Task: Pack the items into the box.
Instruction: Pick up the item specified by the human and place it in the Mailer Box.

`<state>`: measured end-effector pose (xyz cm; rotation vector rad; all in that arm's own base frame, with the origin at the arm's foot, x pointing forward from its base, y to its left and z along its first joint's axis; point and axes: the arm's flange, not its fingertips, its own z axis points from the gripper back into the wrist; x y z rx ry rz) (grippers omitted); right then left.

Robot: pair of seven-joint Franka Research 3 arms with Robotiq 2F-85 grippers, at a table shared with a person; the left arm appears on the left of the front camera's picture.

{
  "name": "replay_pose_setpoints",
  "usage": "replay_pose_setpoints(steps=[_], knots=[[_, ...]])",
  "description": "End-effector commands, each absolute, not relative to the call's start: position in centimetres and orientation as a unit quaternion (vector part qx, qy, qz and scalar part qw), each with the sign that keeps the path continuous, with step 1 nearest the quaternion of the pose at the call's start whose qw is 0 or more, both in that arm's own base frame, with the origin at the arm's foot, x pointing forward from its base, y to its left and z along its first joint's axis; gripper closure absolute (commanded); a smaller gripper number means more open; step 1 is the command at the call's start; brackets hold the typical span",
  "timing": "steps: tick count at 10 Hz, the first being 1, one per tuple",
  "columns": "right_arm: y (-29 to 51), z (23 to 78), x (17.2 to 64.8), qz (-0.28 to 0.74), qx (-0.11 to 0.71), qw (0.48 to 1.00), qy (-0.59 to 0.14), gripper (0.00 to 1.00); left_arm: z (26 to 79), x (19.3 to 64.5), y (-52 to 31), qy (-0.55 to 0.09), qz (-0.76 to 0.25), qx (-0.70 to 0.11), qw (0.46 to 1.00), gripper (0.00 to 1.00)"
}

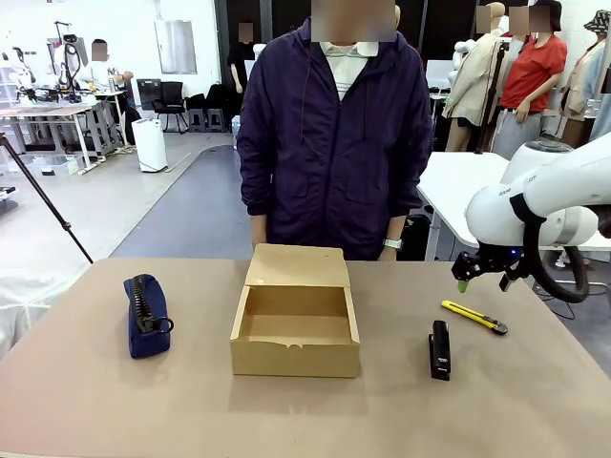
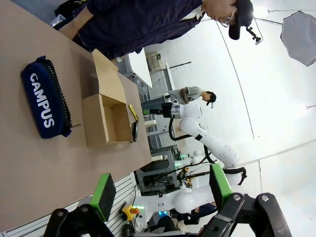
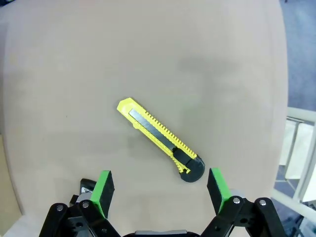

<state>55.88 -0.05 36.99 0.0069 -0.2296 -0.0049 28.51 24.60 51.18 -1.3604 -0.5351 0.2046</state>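
The tan box [image 1: 296,322] stands open at the table's middle, its flap lid tilted back toward the person; it also shows as a box [image 2: 106,117] in the left wrist view. A navy pencil pouch [image 1: 145,315] lies to its left; in the left wrist view this pouch [image 2: 45,98] reads "CAMPUS". The slim yellow tool [image 1: 474,316] with a dark end lies right of the box. My right gripper [image 1: 489,272] hovers open above it; in its wrist view the tool [image 3: 160,138] lies diagonally just ahead of the right gripper [image 3: 161,189]. My left gripper [image 2: 160,193] is open, empty, off the table's near edge.
A black stapler [image 1: 439,349] lies between the box and the yellow tool. The person [image 1: 334,134] stands at the far edge behind the box, hands down. Bare tabletop [image 1: 286,410] runs along the near side.
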Motion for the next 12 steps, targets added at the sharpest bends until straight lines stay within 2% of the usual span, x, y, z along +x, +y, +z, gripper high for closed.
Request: replay_pose_setpoints(steps=[1, 2, 5, 6, 7, 8, 9, 10, 12], knots=[[-1.0, 35.7, 56.8, 0.143, 0.021, 0.983, -0.113, 0.0, 51.5, 28.5, 24.7, -0.25, 0.09, -0.628, 0.731, 0.0], [-1.8, 35.4, 57.1, 0.267, 0.022, 0.953, -0.143, 0.0, 51.5, 28.5, 24.7, -0.25, 0.09, -0.628, 0.731, 0.0], [-1.6, 35.3, 56.6, 0.424, -0.005, 0.89, -0.17, 0.0, 51.5, 28.5, 24.7, -0.25, 0.09, -0.628, 0.731, 0.0], [-1.2, 35.2, 56.6, 0.418, -0.014, 0.893, -0.164, 0.0, 51.5, 28.5, 24.7, -0.25, 0.09, -0.628, 0.731, 0.0], [-0.8, 35.5, 56.9, 0.36, -0.042, 0.916, -0.172, 0.0, 51.5, 28.5, 24.7, -0.25, 0.09, -0.628, 0.731, 0.0], [-0.1, 35.6, 57.0, 0.402, -0.032, 0.903, -0.149, 0.0, 51.5, 28.5, 24.7, -0.25, 0.09, -0.628, 0.731, 0.0], [-0.2, 35.8, 57.1, 0.403, -0.035, 0.901, -0.156, 0.0, 51.5, 28.5, 24.7, -0.25, 0.09, -0.628, 0.731, 0.0], [-0.5, 35.3, 57.5, 0.4, -0.026, 0.907, -0.126, 0.0, 51.5, 28.5, 24.7, -0.25, 0.09, -0.628, 0.731, 0.0], [-0.6, 33.1, 58.9, 0.453, -0.011, 0.889, -0.073, 0.0, 51.5, 28.5, 24.7, -0.25, 0.09, -0.628, 0.731, 0.0]])
